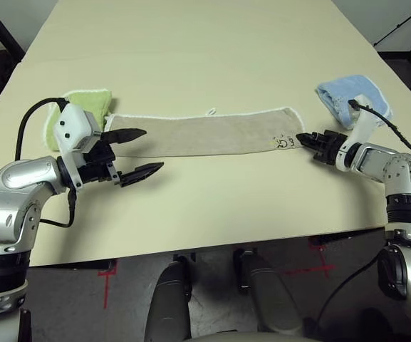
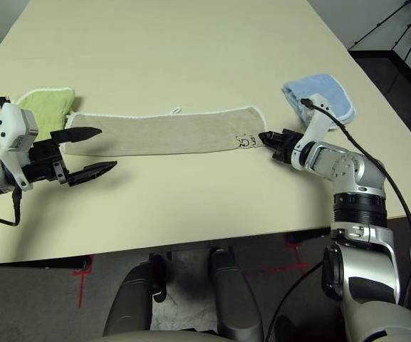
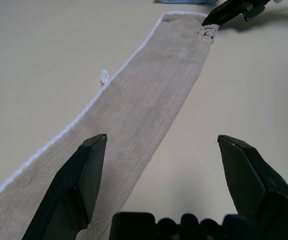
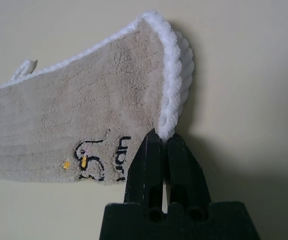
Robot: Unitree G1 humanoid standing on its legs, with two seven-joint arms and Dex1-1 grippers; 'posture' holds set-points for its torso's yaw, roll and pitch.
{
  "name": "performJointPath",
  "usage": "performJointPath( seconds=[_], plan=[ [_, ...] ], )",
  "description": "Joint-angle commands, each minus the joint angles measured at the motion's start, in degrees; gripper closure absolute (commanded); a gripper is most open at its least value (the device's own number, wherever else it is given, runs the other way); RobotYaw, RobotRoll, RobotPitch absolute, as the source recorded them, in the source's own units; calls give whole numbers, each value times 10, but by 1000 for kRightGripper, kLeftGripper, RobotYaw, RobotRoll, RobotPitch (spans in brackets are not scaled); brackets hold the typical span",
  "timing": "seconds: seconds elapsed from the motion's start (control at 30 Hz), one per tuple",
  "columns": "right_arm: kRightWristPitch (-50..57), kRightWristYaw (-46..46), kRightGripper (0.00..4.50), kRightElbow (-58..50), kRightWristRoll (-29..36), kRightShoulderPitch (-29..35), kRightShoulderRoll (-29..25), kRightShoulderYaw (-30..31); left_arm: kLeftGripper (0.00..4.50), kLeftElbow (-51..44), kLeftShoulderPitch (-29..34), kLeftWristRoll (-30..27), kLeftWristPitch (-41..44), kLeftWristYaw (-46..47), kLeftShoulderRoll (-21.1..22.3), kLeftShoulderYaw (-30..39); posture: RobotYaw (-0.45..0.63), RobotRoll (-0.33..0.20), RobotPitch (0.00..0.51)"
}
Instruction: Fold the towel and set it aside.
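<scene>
Towel [image 1: 201,134], beige, already folded once into a long narrow strip, lies flat across the middle of the table [image 1: 212,43], running from nine to three o'clock. White loop tag [image 1: 210,111] projects from its far edge at twelve; dark embroidered motif [image 4: 91,160] sits by the three o'clock end. My right gripper [image 4: 162,142] has its fingers pressed together at the white-stitched corner of that end; they appear to pinch the edging. My left gripper [image 1: 132,152] hovers at the nine o'clock end, fingers wide apart, one over the cloth and one just off its near edge, holding nothing.

Step in hand, as I judge it: straightening the strip with my right gripper alone. The next move calls for my right gripper to go on drawing its end outward while my left fingers stay open.

Lime-green towel [image 1: 84,108] touches or underlies the nine o'clock end; light-blue towel [image 1: 351,96] lies near my right wrist. Bare tabletop lies toward twelve and six o'clock.
</scene>
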Motion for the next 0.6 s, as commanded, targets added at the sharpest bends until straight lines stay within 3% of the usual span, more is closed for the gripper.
performJointPath(
  seconds=[0.03, 0.6],
  plan=[
    [-12, -16, 4474, 34, -25, 12, -17, -3, 0, 2, -2, 4, 2, -3, 5, -9, -134, 0, 222],
    [-31, -23, 4474, 57, -27, -1, -39, -7, 0, 11, -17, 0, 0, 6, -1, -5, -134, 0, 217]
  ],
)
